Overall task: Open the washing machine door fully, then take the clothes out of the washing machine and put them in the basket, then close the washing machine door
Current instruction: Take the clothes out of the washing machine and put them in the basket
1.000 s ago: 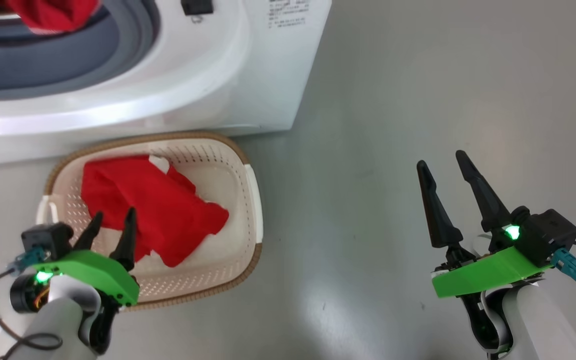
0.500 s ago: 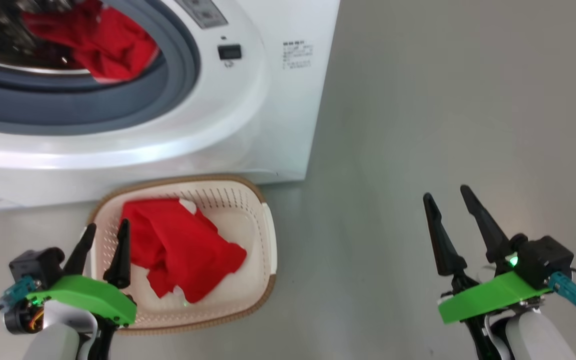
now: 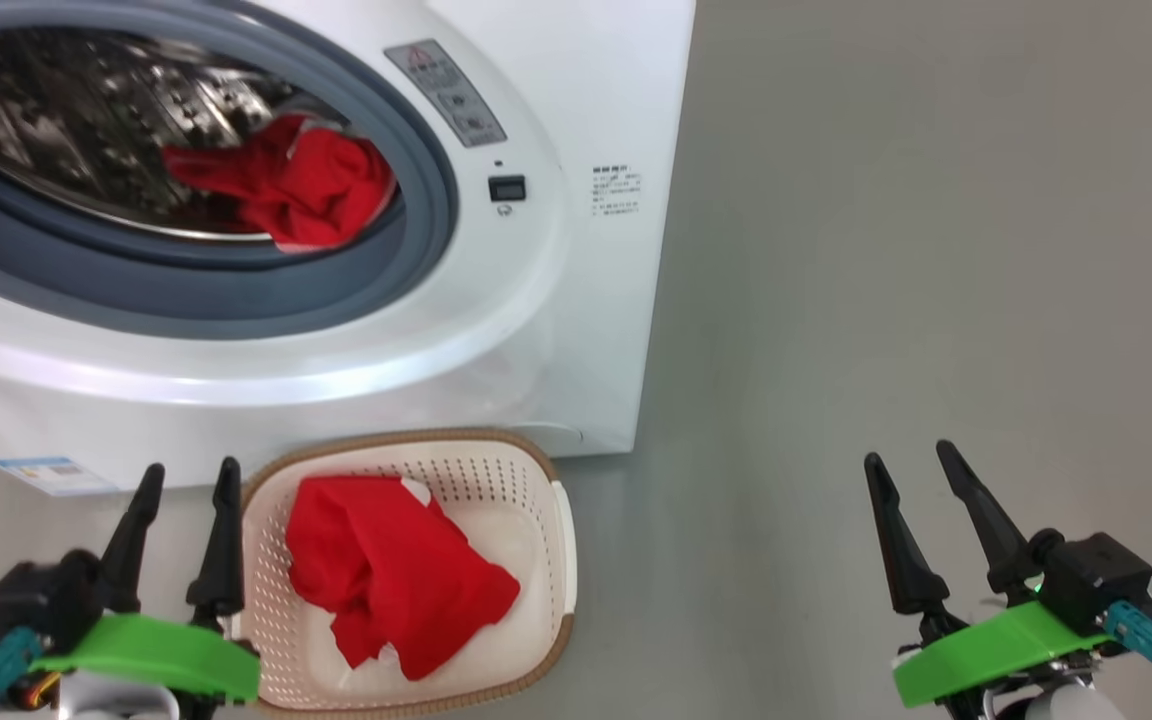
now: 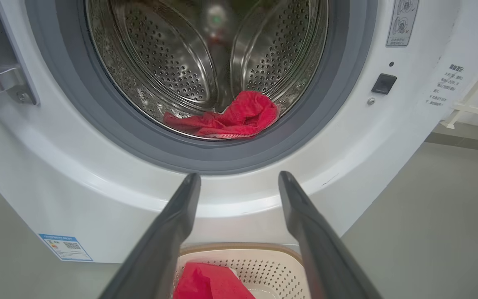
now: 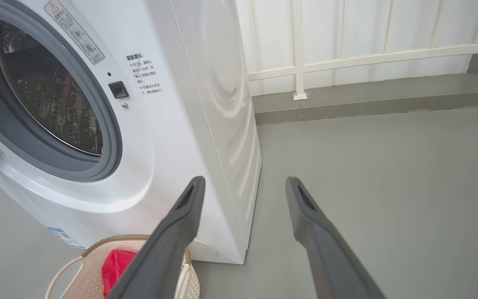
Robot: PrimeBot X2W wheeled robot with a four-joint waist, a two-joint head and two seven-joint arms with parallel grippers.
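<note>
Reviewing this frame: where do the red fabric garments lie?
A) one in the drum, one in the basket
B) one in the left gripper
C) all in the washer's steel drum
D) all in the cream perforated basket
A: one red fabric garment lies in the steel drum, another red garment in the cream perforated plastic basket.

The big white washing machine [image 3: 576, 300] is glossy and smooth, its perforated steel drum [image 4: 160, 62] shiny. The red clothes [image 3: 396, 590] are soft cloth, the cream basket [image 3: 481, 478] perforated plastic.
</note>
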